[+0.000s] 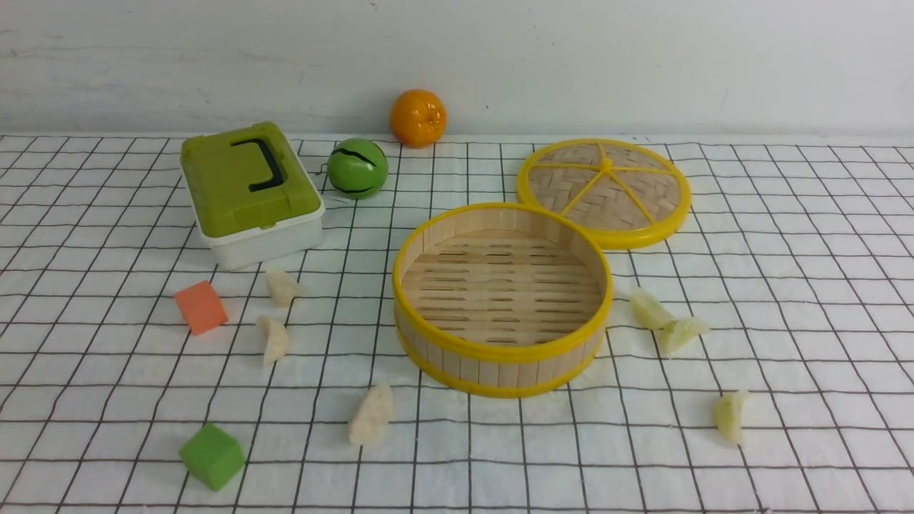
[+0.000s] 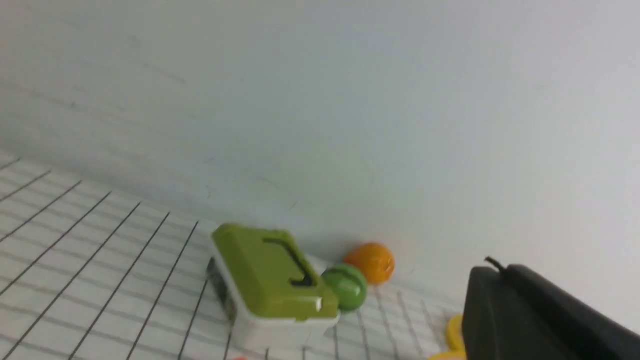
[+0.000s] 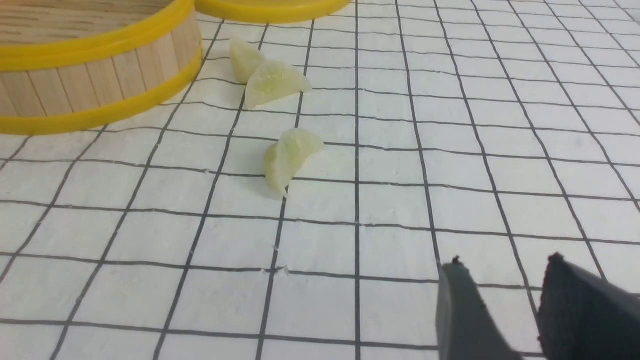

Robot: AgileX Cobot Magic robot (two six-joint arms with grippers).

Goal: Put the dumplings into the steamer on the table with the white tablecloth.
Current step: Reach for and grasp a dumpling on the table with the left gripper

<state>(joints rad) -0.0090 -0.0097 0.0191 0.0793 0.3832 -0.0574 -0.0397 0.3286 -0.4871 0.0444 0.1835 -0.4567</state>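
Score so far: 0 of 6 in.

Nearest, right side: right gripper [image 3: 505,262] low over table w/ white tablecloth [image 1: 821,457], fingers [image 3: 465,310] spread w/ clear gap, pinching nothing. Left gripper [image 2: 530,320] only part in shot, pointed toward far wall. Fingers pressed together. No arm in front view.

Near row: green cube [image 1: 211,455] far left, not wanted. Near white dumpling [image 1: 371,414] near-left of steamer [image 1: 502,357]. Lone yellow-green dumpling [image 1: 730,415] near right, prob. easiest first pick for right arm.

Mid row, left: mid white dumpling [image 1: 275,339] & far white dumpling [image 1: 282,285], close together, near orange cube [image 1: 201,307]. Mid row, right: yellow-green pair [image 1: 664,323], touching each other, just right of steamer. Steamer mid-table, upright, uncovered, slatted floor bare.

Far: lid [image 1: 605,191] flat on cloth, far-right of steamer; touching its rim or just behind, can't tell. Green box [image 1: 248,191], green ball [image 1: 357,168], orange [image 1: 418,118] along far edge, no part in job.

Left to do: everything. Six picks, six drops, likely 3 per arm.
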